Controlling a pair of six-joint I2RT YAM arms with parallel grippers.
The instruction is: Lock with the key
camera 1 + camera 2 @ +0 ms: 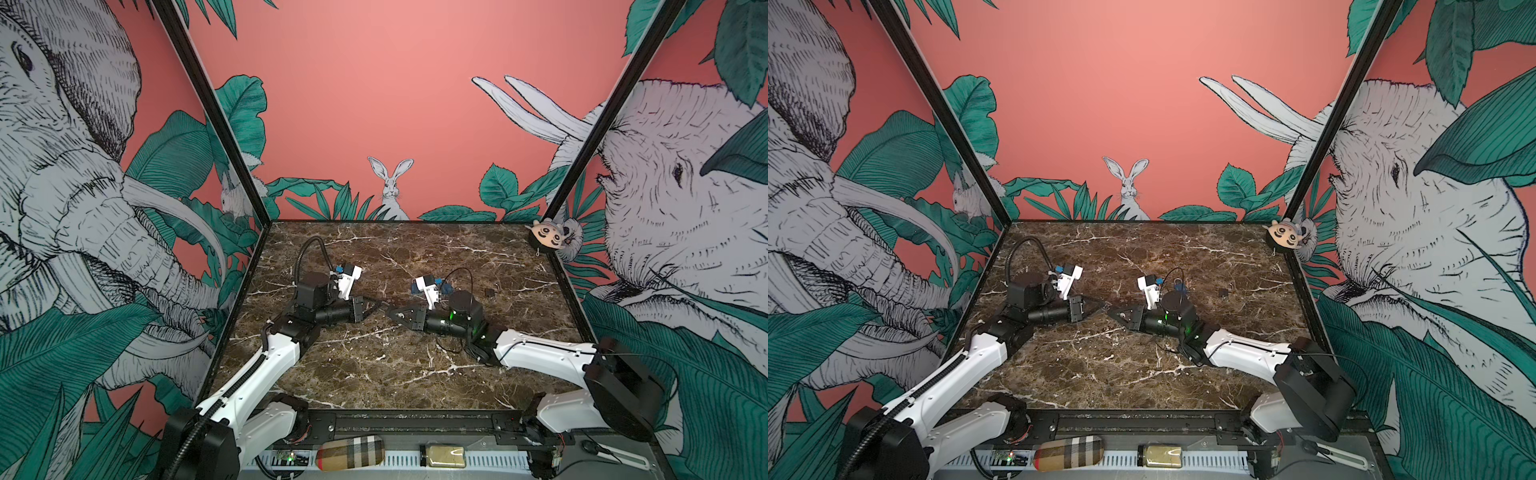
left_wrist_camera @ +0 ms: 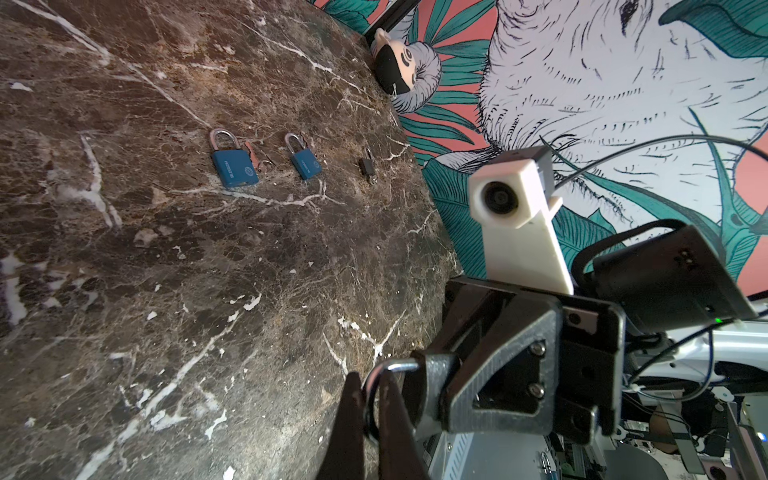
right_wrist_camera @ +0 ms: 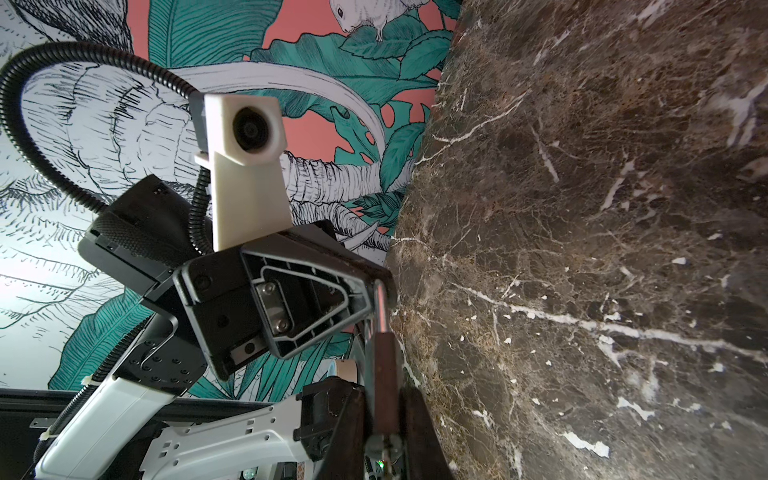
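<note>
Two grippers meet tip to tip at table centre, sharing one padlock. Left gripper pinched fully closed on shackle. Right gripper clamped on padlock body, likely bracing it so shackle can be pressed home. Its own key: cannot tell. Four locks counted: one held, three lying on table toward 2 o'clock: larger blue padlock, smaller blue padlock, black padlock. One key beside larger blue padlock. One plush toy, 2 o'clock corner.
</note>
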